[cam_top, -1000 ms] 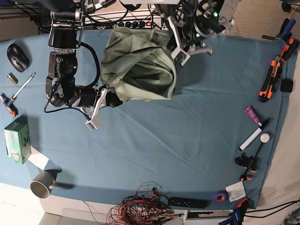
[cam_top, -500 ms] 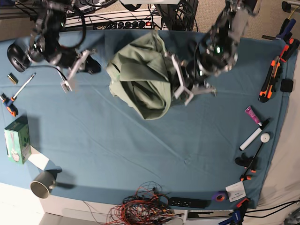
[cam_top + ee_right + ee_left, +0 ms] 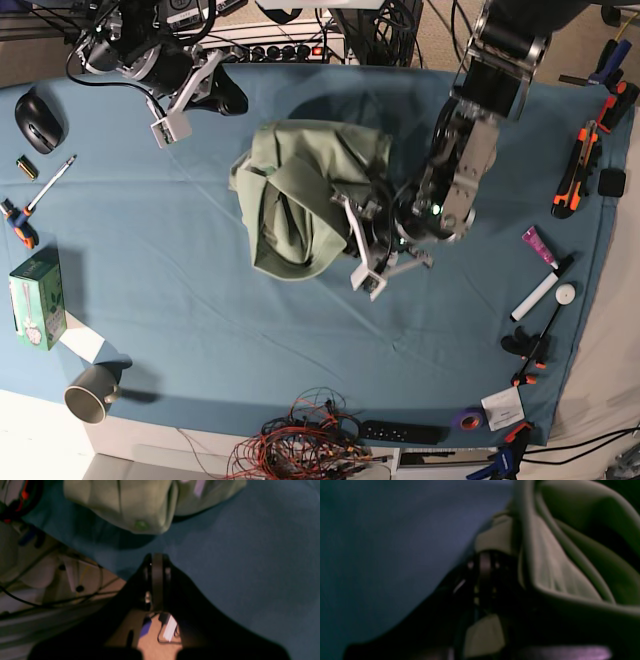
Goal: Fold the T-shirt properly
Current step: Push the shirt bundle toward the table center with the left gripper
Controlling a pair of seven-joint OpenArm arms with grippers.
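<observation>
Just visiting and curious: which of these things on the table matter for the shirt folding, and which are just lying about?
Job:
T-shirt
left pincer, shut on the T-shirt
right pincer, shut, empty

Lying about:
computer mouse
green box
mug
white marker
clamps

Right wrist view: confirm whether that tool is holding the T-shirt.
No; the right tool is shut on nothing above blue cloth, apart from the T-shirt.

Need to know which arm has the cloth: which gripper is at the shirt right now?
The left gripper, on the shirt's right edge in the base view, shut on its fabric. The right gripper sits apart by the table's far edge, shut on nothing.
</observation>
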